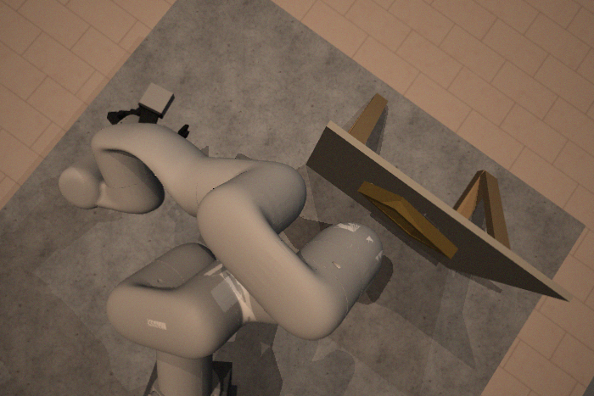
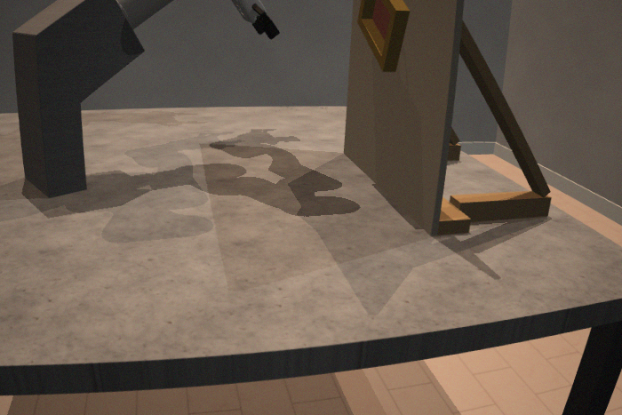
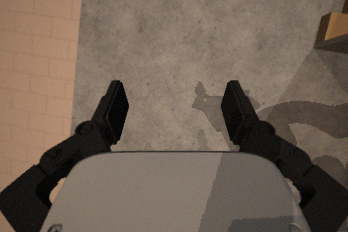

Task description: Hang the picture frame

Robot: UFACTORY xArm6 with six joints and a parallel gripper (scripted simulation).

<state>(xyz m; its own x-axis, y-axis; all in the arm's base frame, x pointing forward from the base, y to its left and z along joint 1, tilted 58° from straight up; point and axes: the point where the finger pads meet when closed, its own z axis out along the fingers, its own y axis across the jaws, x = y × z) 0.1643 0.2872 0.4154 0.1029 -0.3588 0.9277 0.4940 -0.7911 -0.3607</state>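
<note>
A gold picture frame (image 2: 383, 17) with a dark red inside hangs high on an upright board (image 2: 407, 88). It looks tilted, with its near side standing off the board; from above it shows as a slanted gold bar. The screw is hidden behind it. My gripper (image 3: 174, 93) is wide open and empty, high above the table and far from the frame. In the side view it is the black tip (image 2: 265, 25) of the arm; from above only its fingers (image 1: 148, 123) show past the arm.
The board stands on the grey table, held by wooden braces (image 2: 498, 198) behind it. A dark block, the arm's base (image 2: 55, 93), stands at the left. The table edge and tiled floor (image 3: 37, 60) lie to the gripper's left.
</note>
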